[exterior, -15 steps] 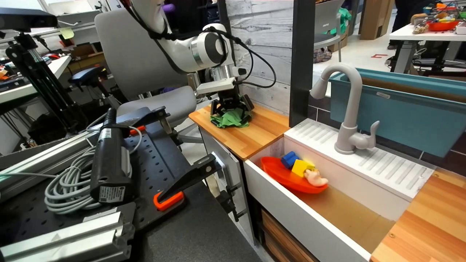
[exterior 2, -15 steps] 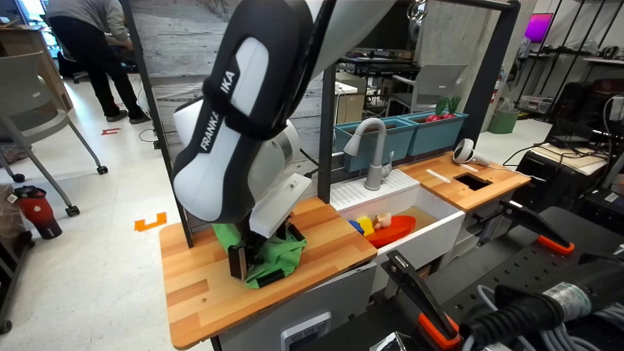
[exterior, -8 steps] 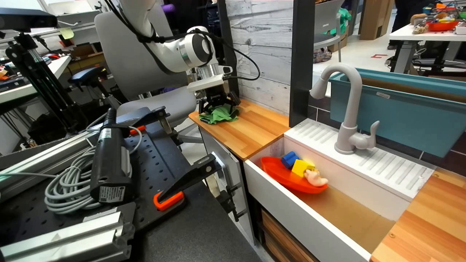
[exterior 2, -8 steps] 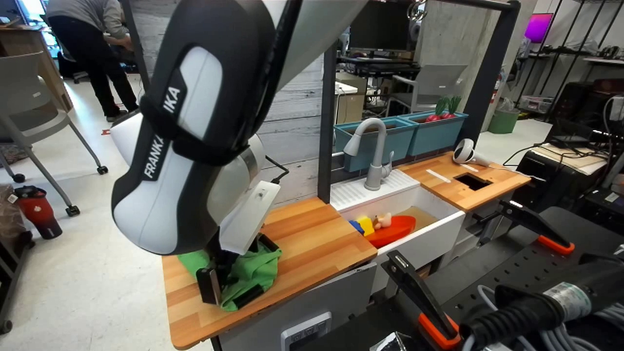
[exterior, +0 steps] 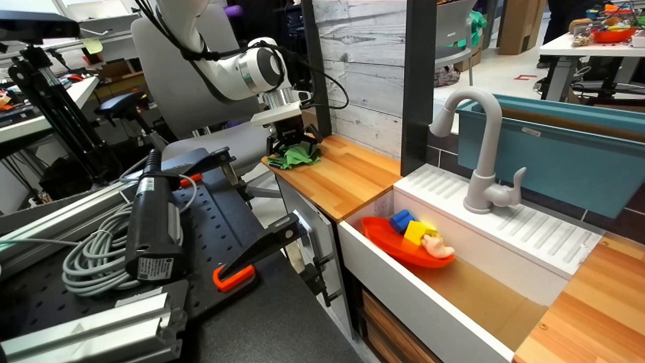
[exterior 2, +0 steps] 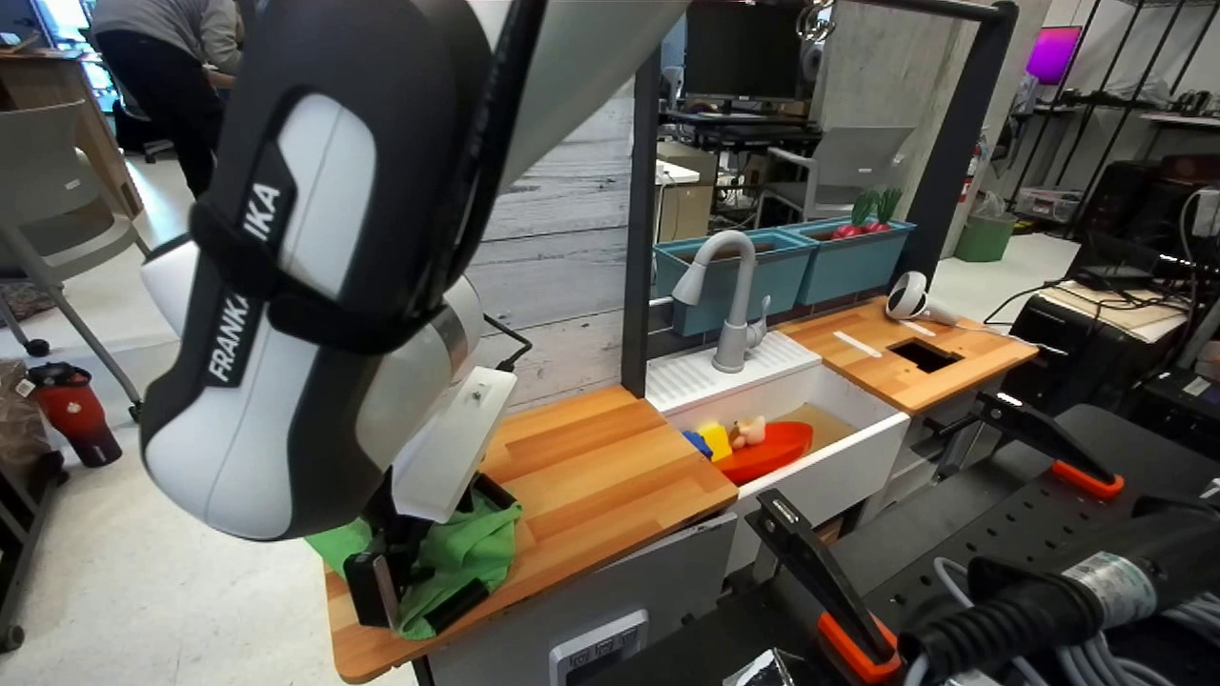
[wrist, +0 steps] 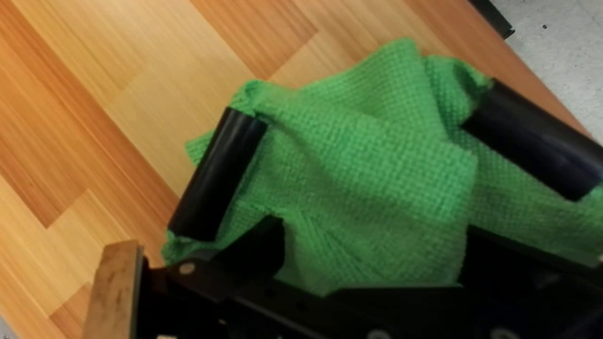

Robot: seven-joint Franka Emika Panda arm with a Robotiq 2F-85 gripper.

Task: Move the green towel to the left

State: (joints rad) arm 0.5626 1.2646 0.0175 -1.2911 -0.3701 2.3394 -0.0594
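Observation:
The green towel (wrist: 377,141) lies crumpled on the wooden counter (exterior 2: 610,457), near its outer end, in both exterior views (exterior: 297,155) (exterior 2: 467,553). My gripper (wrist: 377,157) points down over the towel, low at the counter. Its black fingers (wrist: 219,174) stand wide apart, one at each side of the bunched cloth, and press against it. Cloth bulges up between the fingers. The gripper also shows in both exterior views (exterior: 294,155) (exterior 2: 474,550). The arm hides part of the towel in an exterior view.
A white sink (exterior: 418,297) beside the counter holds a red dish (exterior: 403,247) with toys. A grey faucet (exterior: 484,151) stands behind it. A wood-pattern wall panel (exterior: 363,70) rises behind the counter. The counter's outer edge is close to the towel.
The gripper and the green towel have moved together to the left in both exterior views, sliding along the counter toward its outer end. The fingers stay apart throughout.

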